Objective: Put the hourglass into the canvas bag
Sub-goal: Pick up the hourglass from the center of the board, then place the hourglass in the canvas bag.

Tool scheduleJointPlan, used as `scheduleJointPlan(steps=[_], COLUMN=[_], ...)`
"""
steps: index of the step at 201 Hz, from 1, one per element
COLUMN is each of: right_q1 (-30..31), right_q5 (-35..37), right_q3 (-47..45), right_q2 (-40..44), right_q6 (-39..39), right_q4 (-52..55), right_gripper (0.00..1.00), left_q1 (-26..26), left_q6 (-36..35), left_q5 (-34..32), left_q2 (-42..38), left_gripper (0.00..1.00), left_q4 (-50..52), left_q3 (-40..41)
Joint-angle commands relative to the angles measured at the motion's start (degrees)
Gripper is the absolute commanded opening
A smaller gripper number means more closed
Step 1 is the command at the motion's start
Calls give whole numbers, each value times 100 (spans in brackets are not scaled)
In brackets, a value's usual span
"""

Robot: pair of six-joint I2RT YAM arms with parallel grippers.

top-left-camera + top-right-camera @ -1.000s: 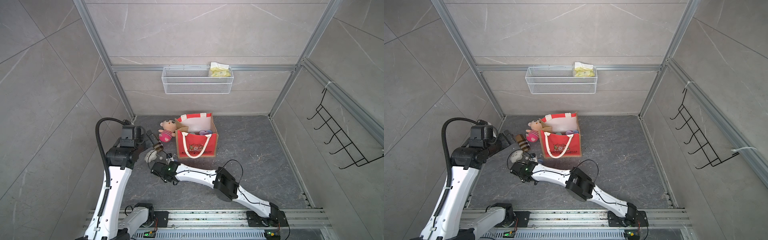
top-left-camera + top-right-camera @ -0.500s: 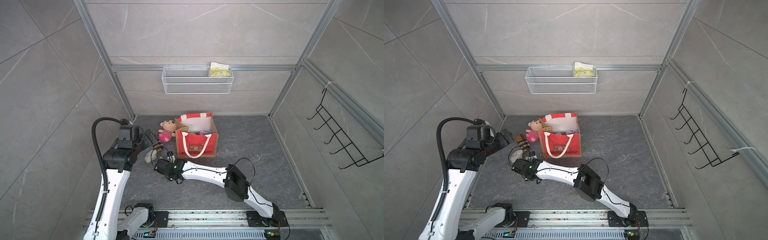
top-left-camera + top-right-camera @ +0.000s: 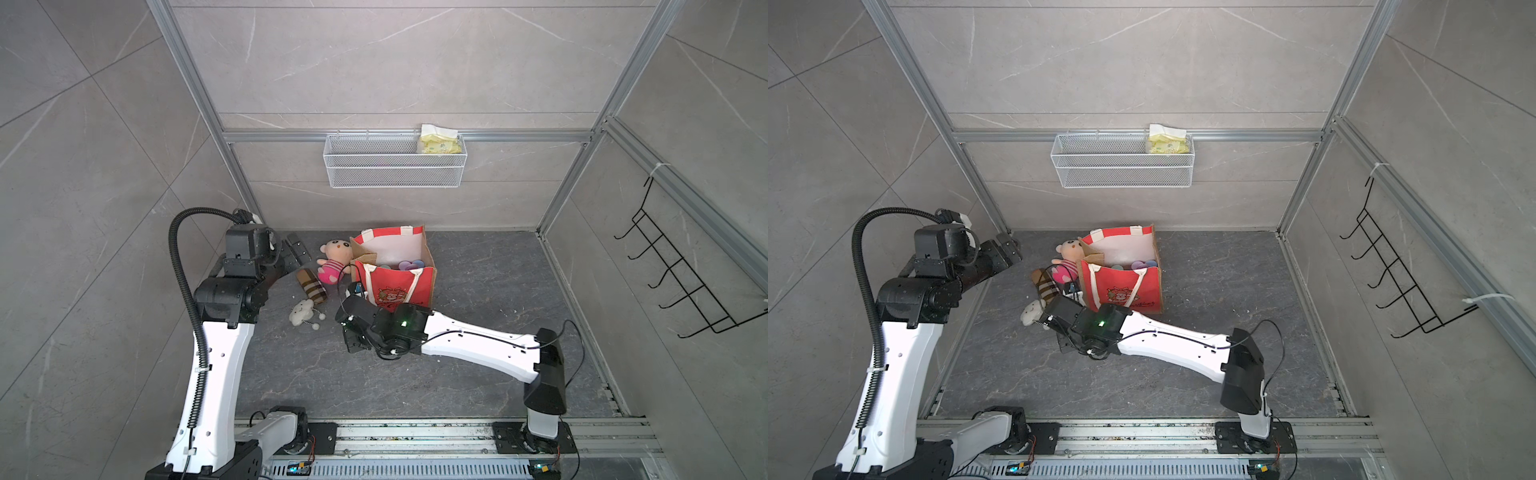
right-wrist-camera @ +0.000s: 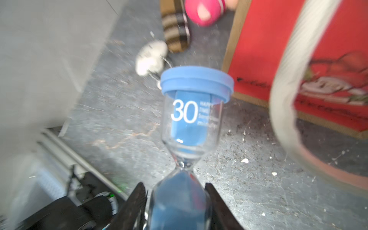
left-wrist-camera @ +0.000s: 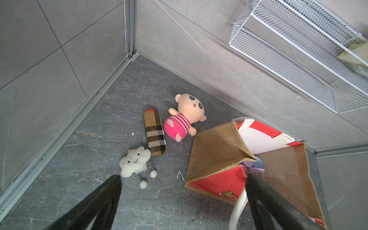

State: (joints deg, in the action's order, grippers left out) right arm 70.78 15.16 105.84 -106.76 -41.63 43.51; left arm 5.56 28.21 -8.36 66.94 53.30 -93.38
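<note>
The hourglass [image 4: 191,111] has a blue cap, clear glass and a white "30". My right gripper [image 4: 175,189] is shut on its lower bulb and holds it above the floor. In both top views only a bit of blue of the hourglass [image 3: 358,288] [image 3: 1073,289] shows past the right gripper [image 3: 353,300] [image 3: 1064,302], just left of the canvas bag's front corner. The canvas bag [image 3: 395,286] [image 3: 1125,286] [image 5: 217,147] [image 4: 258,49] stands open, red front toward me, a white handle hanging down. My left gripper [image 3: 297,249] [image 3: 1007,249] [image 5: 183,176] is open and empty, raised left of the bag.
Left of the bag lie a pink plush doll [image 3: 334,259], a plaid case [image 3: 311,286] and a white cloud plush [image 3: 302,312]. Round purple and blue things [image 3: 409,264] sit inside the bag. A wire basket [image 3: 395,166] hangs on the back wall, a hook rack [image 3: 681,282] on the right wall.
My right arm has lifted the hourglass up beside the bag's front left corner. My left gripper has drawn back toward the far left corner, still open.
</note>
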Motion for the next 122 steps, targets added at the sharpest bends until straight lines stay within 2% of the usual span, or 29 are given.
scheduleJointPlan(steps=[1, 32, 67, 82, 122], right_q1=[-79, -317, -963, -1216, -1787], right_q5=[32, -198, -678, -873, -1048], right_q3=[65, 287, 464, 561, 1106], right_q2=[567, 947, 1102, 1011, 438], right_q6=[335, 415, 452, 567, 1006], right_q4=[-175, -69, 92, 160, 397], right_gripper=[0, 0, 0, 0, 0], left_q1=[-53, -64, -60, 15, 396], left_q6=[-253, -142, 162, 220, 264], left_q5=[260, 788, 1541, 1796, 1925], left_q2=[238, 646, 1163, 1411, 2144], left_gripper=[100, 100, 95, 93, 91], left_q4=[83, -31, -304, -427, -678], left_q3=[-371, -545, -540, -523, -569])
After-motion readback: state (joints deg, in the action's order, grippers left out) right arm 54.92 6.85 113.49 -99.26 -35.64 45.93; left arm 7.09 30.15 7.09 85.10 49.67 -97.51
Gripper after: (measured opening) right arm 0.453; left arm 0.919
